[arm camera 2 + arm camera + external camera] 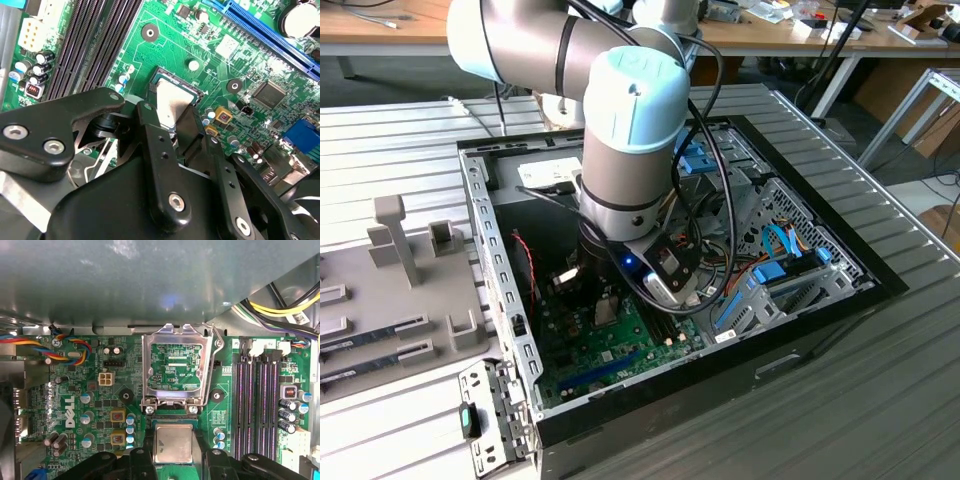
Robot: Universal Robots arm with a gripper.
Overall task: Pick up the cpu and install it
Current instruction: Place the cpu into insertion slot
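The claw, clamped on the cpu, should keep it level and square over the open socket

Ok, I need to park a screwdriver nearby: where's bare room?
The ribbed tabletop on the exterior view's right of the computer case is bare. Inside it's crowded: gripper shut on the cpu, cables, motherboard.
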